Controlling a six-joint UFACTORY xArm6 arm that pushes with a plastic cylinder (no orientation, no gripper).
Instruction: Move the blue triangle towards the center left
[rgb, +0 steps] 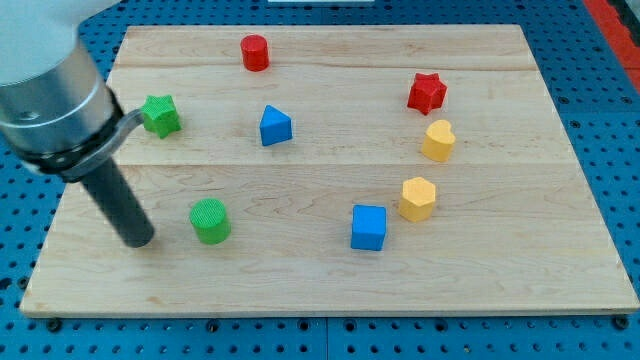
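Observation:
The blue triangle (275, 126) sits on the wooden board (330, 280), left of centre in the upper half. My tip (137, 241) rests on the board at the lower left, well below and to the left of the blue triangle. It stands just left of the green cylinder (210, 220), with a small gap between them. The green star (160, 115) lies above my tip, close beside the rod's upper body.
A red cylinder (255, 52) is at the top centre. A red star (426, 93), a yellow heart (437, 140) and a yellow hexagon (417, 198) line the right side. A blue cube (368, 227) is at lower centre.

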